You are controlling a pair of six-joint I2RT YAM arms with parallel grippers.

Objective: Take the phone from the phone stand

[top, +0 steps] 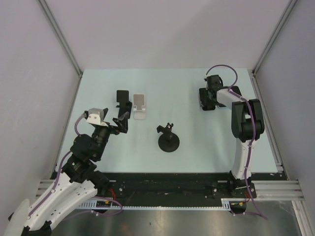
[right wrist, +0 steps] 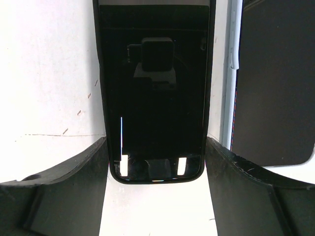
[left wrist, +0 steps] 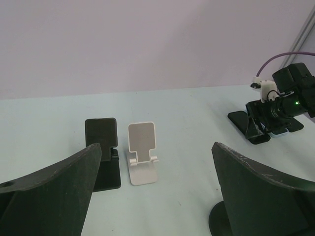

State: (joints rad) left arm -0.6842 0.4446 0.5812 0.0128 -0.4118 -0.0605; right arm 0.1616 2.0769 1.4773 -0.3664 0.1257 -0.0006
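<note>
A phone (right wrist: 155, 93) is shown with a glossy black face that looks like glass, mirror-smooth, with reflections and bright glints carried on it. The fingers (right wrist: 59, 196) of the right gripper (right wrist: 155, 142) are seen as matt black plastic, finely scratched along the edges. The same dull, scuffed finish is seen on the fingers (left wrist: 261, 191) of the left gripper (left wrist: 156, 147). The table (top: 206, 147) is surfaced in a smooth, matt, pale mint sheet. A white stand (left wrist: 141, 157) is made of smooth plastic with a soft sheen, and a black stand (left wrist: 102, 152) of matt plastic. The frame rails (top: 275, 189) look like brushed silvery metal.
</note>
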